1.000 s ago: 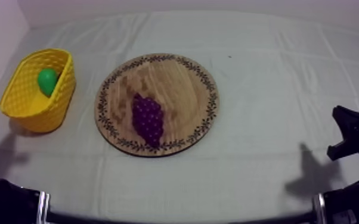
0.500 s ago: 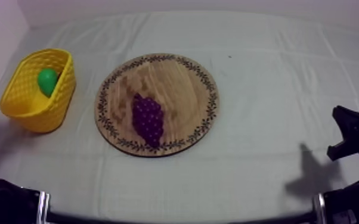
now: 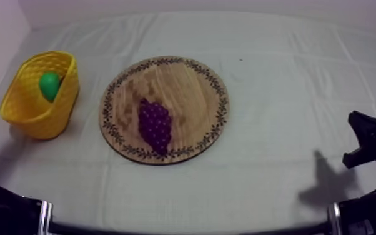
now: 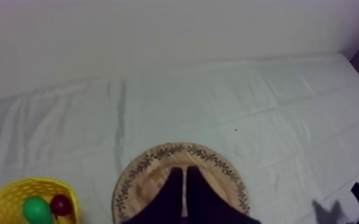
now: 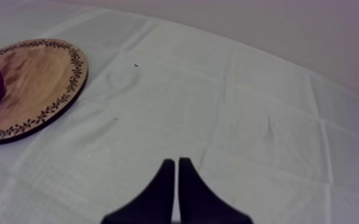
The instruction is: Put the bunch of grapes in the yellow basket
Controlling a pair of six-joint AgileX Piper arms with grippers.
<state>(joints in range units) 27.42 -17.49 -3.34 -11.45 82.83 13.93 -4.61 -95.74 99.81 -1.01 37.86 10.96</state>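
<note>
Risk — my left gripper and right gripper (both pinched together, empty) would shove the grapes aside unless opened.

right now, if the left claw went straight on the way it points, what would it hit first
Probably the wooden board: the left claw, shut, points at its middle. The bunch of grapes on the board may lie in that line first; depth is unclear.
</note>
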